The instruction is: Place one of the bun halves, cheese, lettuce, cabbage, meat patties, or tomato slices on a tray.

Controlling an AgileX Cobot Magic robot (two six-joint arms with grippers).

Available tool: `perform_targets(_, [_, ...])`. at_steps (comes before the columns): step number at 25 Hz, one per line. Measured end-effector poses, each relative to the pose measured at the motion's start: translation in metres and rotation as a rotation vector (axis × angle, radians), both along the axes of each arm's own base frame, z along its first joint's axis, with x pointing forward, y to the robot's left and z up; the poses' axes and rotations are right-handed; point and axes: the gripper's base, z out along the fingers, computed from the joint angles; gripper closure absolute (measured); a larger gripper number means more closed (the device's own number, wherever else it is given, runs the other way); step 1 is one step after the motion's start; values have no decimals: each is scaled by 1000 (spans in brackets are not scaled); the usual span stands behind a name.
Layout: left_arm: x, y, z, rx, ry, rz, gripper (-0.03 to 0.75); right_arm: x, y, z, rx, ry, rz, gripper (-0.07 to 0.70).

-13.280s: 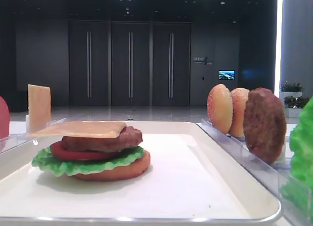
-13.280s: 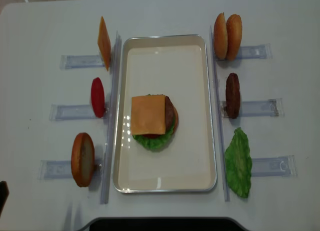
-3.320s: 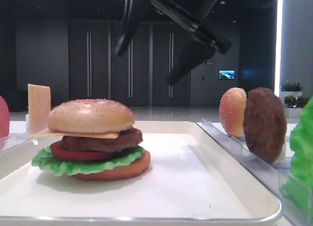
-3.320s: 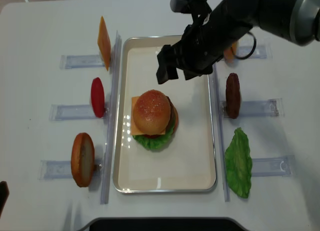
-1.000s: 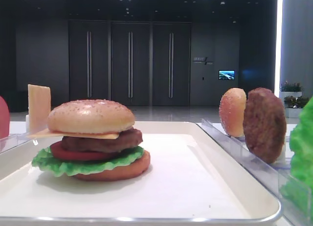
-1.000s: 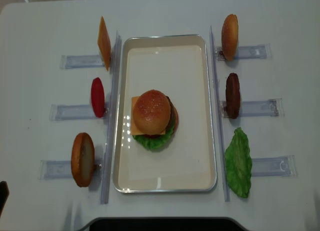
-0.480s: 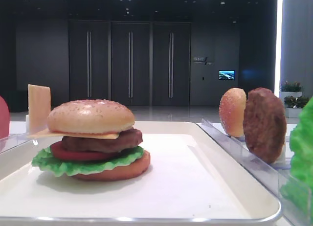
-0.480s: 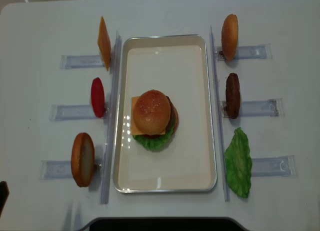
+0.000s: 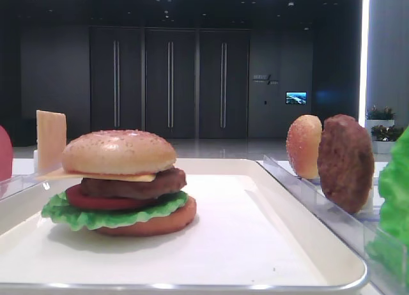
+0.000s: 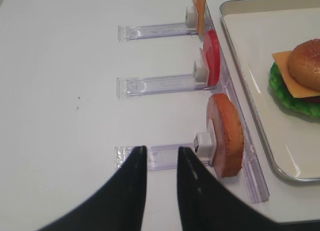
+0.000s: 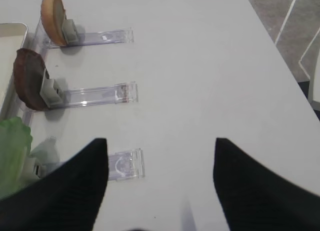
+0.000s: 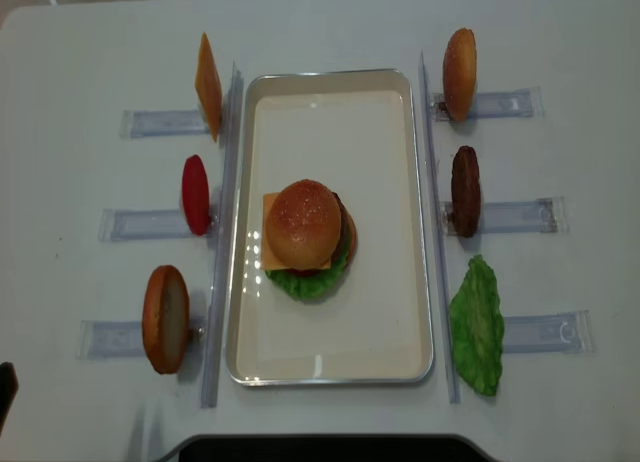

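**Bun top seated on burger, tray centre**

L gripper (image 10: 161,156) jaws narrow, empty, over table (image 12: 70,162). Sesame bun top (image 12: 303,223) sat on cheese slice (image 12: 270,250), stack mid-tray (image 12: 330,357). R gripper (image 11: 160,148) jaws wide, holding nothing.

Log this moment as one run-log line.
sesame bun top: on burger stack | tray: holds stack | right pincer: open, empty | left pincer: narrow gap, empty
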Motion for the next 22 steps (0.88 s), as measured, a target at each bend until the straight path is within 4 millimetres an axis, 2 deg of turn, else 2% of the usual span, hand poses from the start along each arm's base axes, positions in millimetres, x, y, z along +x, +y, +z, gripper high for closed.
perform_targets(22, [0, 0, 0, 0, 0, 0, 557, 0, 0, 0, 4, 0, -1, 200])
